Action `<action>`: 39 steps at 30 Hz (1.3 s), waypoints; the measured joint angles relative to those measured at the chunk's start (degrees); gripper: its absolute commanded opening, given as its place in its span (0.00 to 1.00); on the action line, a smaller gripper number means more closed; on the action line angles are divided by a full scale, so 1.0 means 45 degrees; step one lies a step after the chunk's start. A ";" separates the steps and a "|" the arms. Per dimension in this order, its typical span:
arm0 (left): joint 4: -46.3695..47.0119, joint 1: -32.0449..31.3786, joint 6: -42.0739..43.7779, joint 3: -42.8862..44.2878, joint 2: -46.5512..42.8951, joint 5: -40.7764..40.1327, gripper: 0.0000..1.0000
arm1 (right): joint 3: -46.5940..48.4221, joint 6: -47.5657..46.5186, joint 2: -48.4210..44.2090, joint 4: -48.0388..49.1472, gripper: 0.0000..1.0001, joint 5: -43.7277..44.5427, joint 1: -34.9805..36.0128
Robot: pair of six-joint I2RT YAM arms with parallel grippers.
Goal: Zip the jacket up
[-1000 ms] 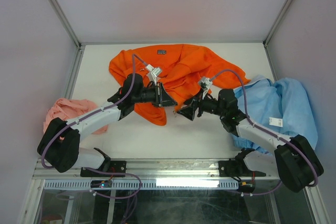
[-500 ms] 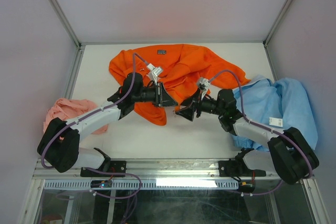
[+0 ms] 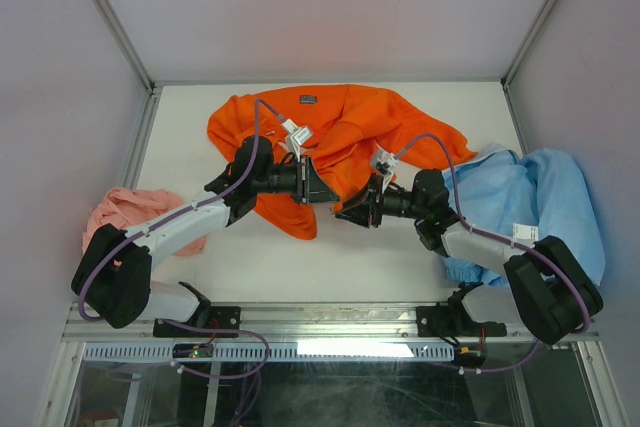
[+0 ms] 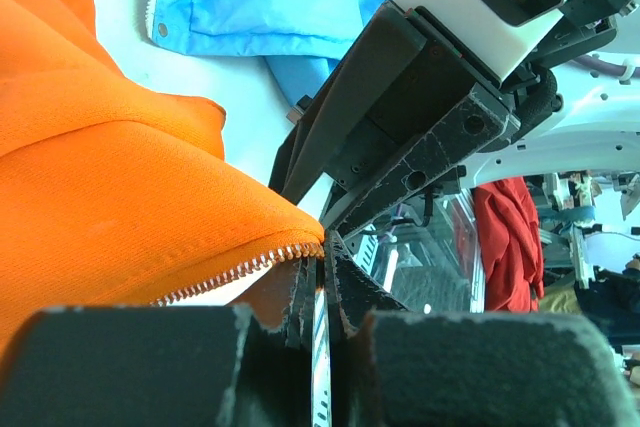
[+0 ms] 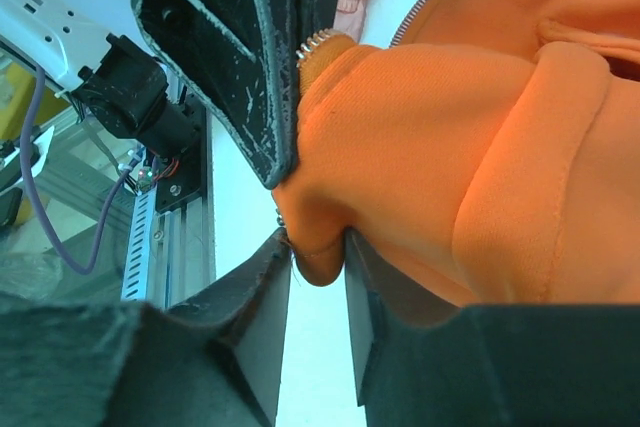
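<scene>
The orange jacket [image 3: 350, 122] lies crumpled at the back middle of the table, with a small dark label [image 3: 308, 99] at its collar. My left gripper [image 3: 325, 190] is shut on the jacket's front edge, and in the left wrist view the gripper [image 4: 322, 282] pinches the end of the metal zipper teeth [image 4: 240, 269]. Just to its right, my right gripper [image 3: 347, 213] meets it. In the right wrist view that gripper [image 5: 318, 257] has both fingers pressed on a small fold of the orange hem [image 5: 320, 267]. The left fingers [image 5: 230, 47] show dark above it.
A light blue garment [image 3: 540, 197] lies heaped at the right, under my right arm. A salmon-pink cloth [image 3: 125, 212] sits at the left edge beside my left arm. Enclosure walls stand on three sides, and a metal rail [image 3: 330, 322] runs along the near edge.
My right gripper has shifted a little left toward the left gripper, and its jaws have closed from wide open onto the fold of orange hem. The left arm has stayed put.
</scene>
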 measured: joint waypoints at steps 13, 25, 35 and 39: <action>-0.0097 0.0000 0.0107 0.0141 0.0335 0.0024 0.00 | 0.0000 0.0418 0.0000 0.0340 0.19 -0.0233 -0.0005; -0.0364 -0.0005 0.0131 0.0141 0.0204 -0.0374 0.32 | -0.0107 0.1336 0.0185 0.1287 0.00 -0.0257 -0.0228; -0.1277 -0.0005 0.0034 -0.1098 -0.2686 -0.2837 0.51 | -0.0602 0.3050 0.0189 0.2807 0.00 0.0282 -0.0495; -0.2463 -0.0034 0.0058 -0.1447 -0.3201 -0.4163 0.54 | -0.0782 0.3128 0.0189 0.2764 0.00 0.0704 -0.0612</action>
